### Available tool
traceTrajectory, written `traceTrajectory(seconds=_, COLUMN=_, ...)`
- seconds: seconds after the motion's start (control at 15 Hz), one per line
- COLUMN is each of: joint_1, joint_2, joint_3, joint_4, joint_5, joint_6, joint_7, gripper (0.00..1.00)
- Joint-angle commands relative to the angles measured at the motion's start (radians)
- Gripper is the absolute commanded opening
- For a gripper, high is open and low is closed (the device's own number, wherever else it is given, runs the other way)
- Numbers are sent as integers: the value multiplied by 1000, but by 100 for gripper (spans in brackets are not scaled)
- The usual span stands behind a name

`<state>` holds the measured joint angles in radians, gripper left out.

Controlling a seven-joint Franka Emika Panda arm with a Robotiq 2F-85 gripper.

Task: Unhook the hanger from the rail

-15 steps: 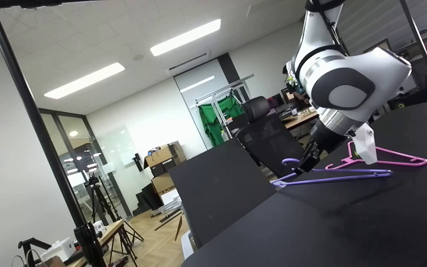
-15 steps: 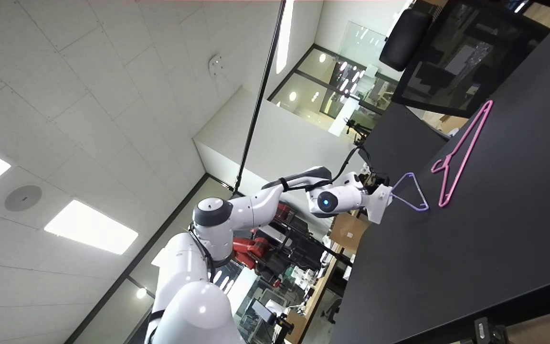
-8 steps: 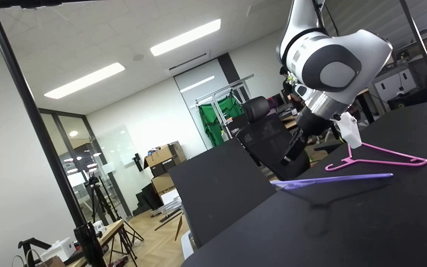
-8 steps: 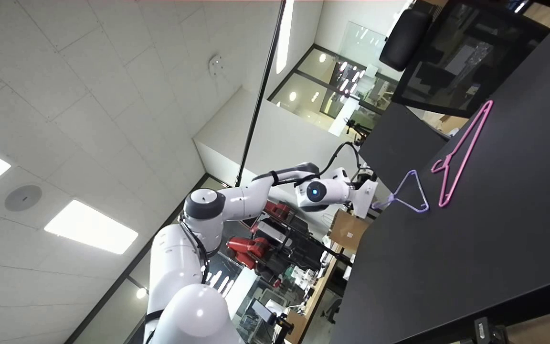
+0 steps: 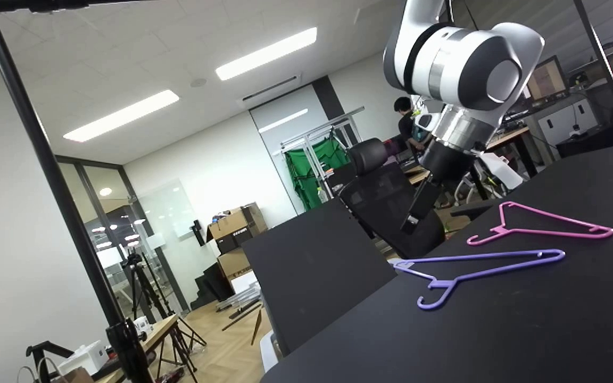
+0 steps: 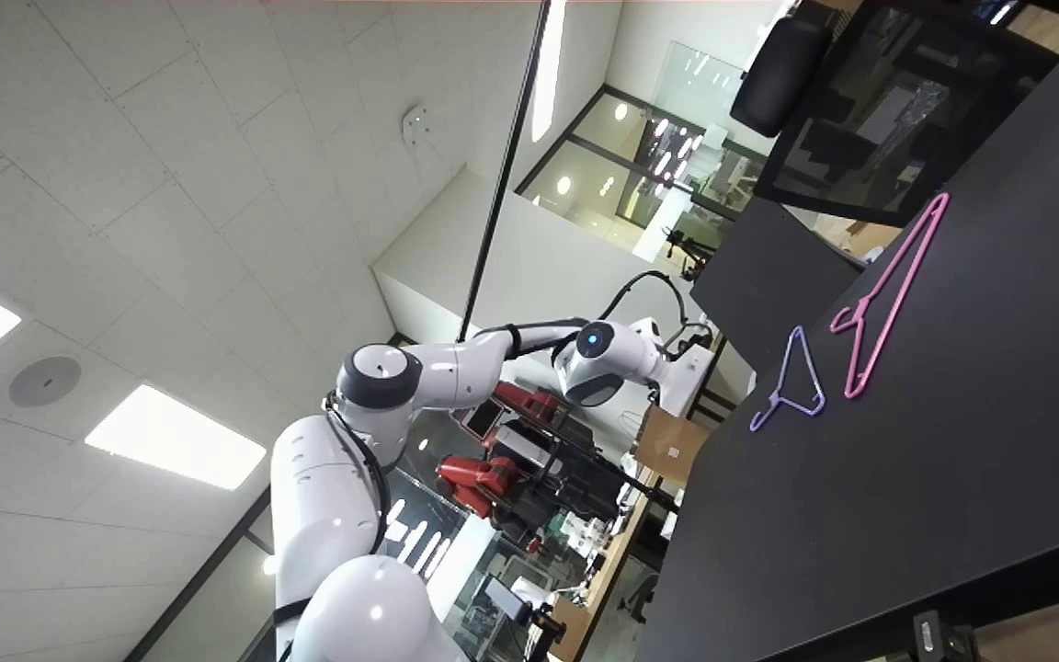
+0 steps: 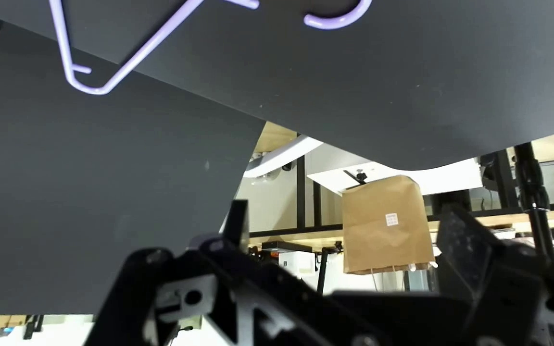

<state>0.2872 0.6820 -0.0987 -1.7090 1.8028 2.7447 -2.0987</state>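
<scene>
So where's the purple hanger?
Right half of both exterior views: the purple hanger lies on the table beside the pink hanger, one corner overhanging the edge.

Purple hanger [image 5: 466, 276] toppled (flat); claw [image 5: 411, 222] withdrew.

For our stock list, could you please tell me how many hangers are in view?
2: the purple hanger lies on the black table, at its edge; the pink hanger lies beside it, not touching.

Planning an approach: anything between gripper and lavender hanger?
Nothing visible stands between the gripper and the lavender hanger on the black table. In an exterior view, the pink hanger lies beyond that one, away from the gripper.
</scene>
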Motion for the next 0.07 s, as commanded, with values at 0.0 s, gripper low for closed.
traceTrajectory(seconds=0.0, joint_1=0, joint_2=-3, joint_3=0, joint_4=-7, joint_5=-11, joint_6=-4, joint_7=11, gripper=100)
